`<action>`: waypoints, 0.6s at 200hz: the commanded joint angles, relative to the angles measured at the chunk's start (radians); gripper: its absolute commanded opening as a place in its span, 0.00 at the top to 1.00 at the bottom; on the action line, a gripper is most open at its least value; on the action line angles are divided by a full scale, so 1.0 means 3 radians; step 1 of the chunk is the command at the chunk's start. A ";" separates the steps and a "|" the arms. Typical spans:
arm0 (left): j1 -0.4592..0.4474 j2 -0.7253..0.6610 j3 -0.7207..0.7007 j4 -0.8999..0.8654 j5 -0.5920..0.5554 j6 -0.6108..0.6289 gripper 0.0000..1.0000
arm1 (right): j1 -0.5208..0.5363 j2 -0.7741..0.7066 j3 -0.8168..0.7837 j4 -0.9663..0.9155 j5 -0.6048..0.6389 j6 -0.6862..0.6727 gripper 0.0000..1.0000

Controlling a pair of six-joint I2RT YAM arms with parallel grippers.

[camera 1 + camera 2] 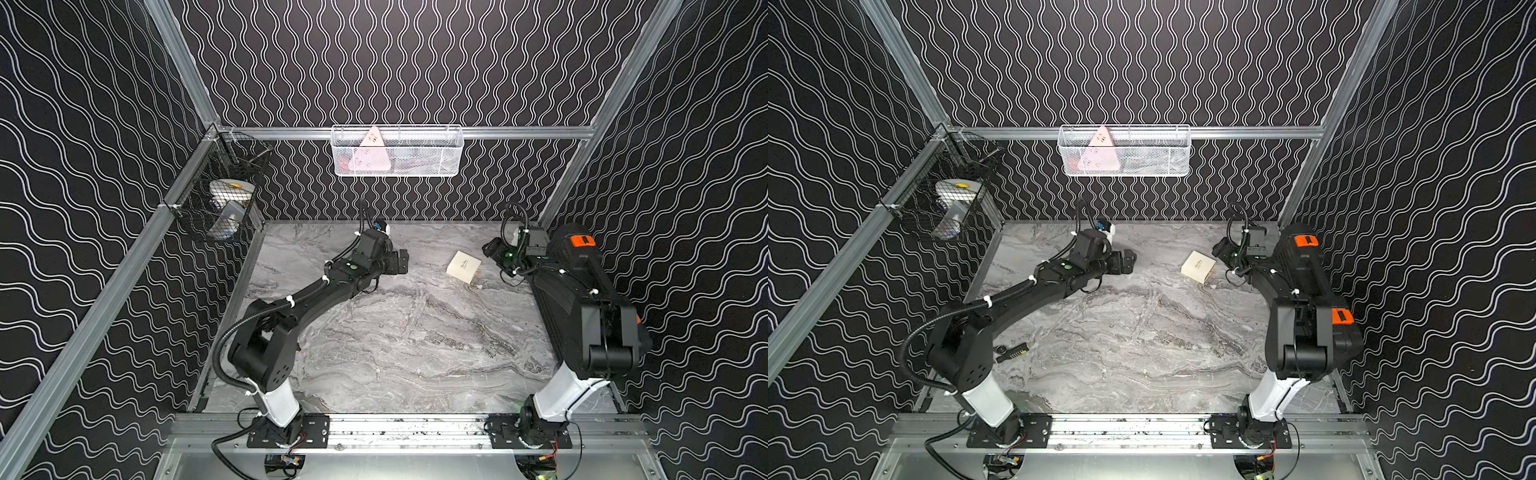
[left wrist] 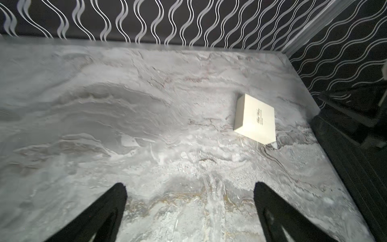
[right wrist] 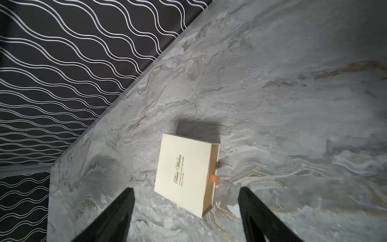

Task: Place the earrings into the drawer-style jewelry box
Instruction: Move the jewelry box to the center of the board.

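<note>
The drawer-style jewelry box (image 1: 463, 267) (image 1: 1198, 267) is a flat cream square with dark print, lying at the back right of the marble table. In the right wrist view the box (image 3: 184, 167) shows a tan drawer edge and an orange pull tab (image 3: 215, 179), with the drawer pushed in. A tiny pale speck beside the box's near corner (image 1: 478, 286) (image 2: 274, 145) looks like the earrings, but it is too small to make out. My right gripper (image 1: 488, 249) (image 3: 186, 188) hovers open just right of the box, which lies below the fingertips. My left gripper (image 1: 401, 262) (image 2: 188, 185) is open and empty, left of the box.
A big black case with orange latches (image 1: 582, 266) (image 1: 1304, 266) stands along the right wall under the right arm. A white wire basket (image 1: 397, 151) hangs on the back wall and a black one (image 1: 224, 195) on the left. A small black tool (image 1: 1013, 351) lies near the left arm's base.
</note>
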 commanded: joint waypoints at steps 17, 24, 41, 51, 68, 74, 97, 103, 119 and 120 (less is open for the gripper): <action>-0.0049 0.0428 0.0286 -0.0070 0.0653 -0.0240 0.01 | 0.0033 0.0567 0.0460 -0.0334 -0.0010 0.0104 0.25; -0.0050 0.0513 0.0352 -0.0075 0.0704 -0.0268 0.01 | 0.0041 0.0627 0.0488 -0.0328 0.0006 0.0108 0.25; -0.0049 0.0703 0.0504 -0.0074 0.0817 -0.0317 0.01 | 0.0056 0.0731 0.0545 -0.0303 -0.0058 0.0124 0.29; -0.0049 0.0798 0.0585 -0.0086 0.0861 -0.0335 0.01 | 0.0083 0.0887 0.0595 -0.0336 -0.0053 0.0112 0.30; -0.0052 0.0925 0.0665 -0.0041 0.0926 -0.0351 0.01 | 0.0152 0.1004 0.0664 -0.0382 0.0001 0.0072 0.30; -0.0049 0.0974 0.0704 -0.0038 0.0937 -0.0350 0.01 | 0.0169 0.1047 0.0689 -0.0408 -0.0011 0.0054 0.30; -0.0049 0.1156 0.0892 -0.0094 0.0994 -0.0354 0.01 | 0.0250 0.1124 0.0730 -0.0422 -0.0045 -0.0042 0.32; -0.0049 0.1193 0.0932 -0.0103 0.1002 -0.0352 0.01 | 0.0276 0.1130 0.0726 -0.0416 -0.0080 -0.0079 0.33; -0.0050 0.1260 0.1035 -0.0165 0.1042 -0.0342 0.01 | 0.0341 0.1115 0.0652 -0.0302 -0.0205 -0.0177 0.37; -0.0049 0.1260 0.1041 -0.0169 0.1041 -0.0342 0.01 | 0.0346 0.1110 0.0645 -0.0292 -0.0209 -0.0182 0.38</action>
